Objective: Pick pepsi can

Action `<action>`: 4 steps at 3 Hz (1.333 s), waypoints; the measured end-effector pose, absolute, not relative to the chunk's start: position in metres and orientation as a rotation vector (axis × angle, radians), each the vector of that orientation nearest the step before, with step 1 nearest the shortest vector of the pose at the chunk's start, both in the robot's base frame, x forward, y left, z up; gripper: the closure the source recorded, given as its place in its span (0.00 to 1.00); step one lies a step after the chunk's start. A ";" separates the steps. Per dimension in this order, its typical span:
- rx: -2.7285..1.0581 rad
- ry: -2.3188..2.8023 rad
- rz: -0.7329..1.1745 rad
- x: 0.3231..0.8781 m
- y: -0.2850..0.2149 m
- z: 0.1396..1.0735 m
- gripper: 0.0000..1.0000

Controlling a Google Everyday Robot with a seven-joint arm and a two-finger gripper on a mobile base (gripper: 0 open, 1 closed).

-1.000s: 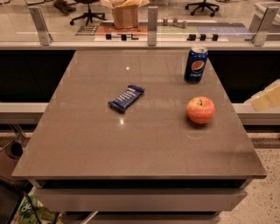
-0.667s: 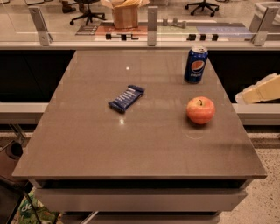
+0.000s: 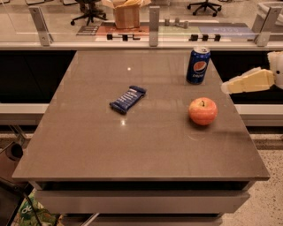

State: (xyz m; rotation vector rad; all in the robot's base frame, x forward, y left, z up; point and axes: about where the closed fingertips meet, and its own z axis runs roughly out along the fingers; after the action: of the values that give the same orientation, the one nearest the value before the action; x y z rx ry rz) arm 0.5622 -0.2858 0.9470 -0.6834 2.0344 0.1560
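A grey-brown desk (image 3: 132, 145) is seen from above and in front, with three things set on it. The pepsi can (image 3: 198, 65) is stood upright near the far right corner of the desk, its silver top up and its round red, white and blue logo turned toward the camera. A red-orange apple (image 3: 203, 111) is placed nearer the camera than the can and apart from it, close to the right edge, stem up. A flat dark blue snack bar (image 3: 128, 99) is laid at a slant near the middle of the desk, well apart from both the can and the apple. The gripper (image 3: 231, 85) is seen entering from the right side, a pale cream wedge pointed leftward at the desk's right edge; it is held just to the right of the can and beyond the apple, and neither is touched by it. Whether the gripper is spread or closed cannot be told, and nothing is seen held in it. Behind the desk a low glass partition (image 3: 88, 26) is mounted on metal posts, and beyond it a brown cardboard box (image 3: 126, 13) and office chairs (image 3: 90, 9) can be made out.
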 end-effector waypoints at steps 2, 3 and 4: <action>-0.623 1.909 0.229 0.607 -0.254 0.936 0.00; -0.595 1.858 0.268 0.633 -0.242 0.924 0.00; -0.581 1.822 0.310 0.660 -0.233 0.908 0.00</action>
State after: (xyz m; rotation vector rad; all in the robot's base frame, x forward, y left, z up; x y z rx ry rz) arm 0.6597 -0.2326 0.9081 -0.5812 1.8221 0.3101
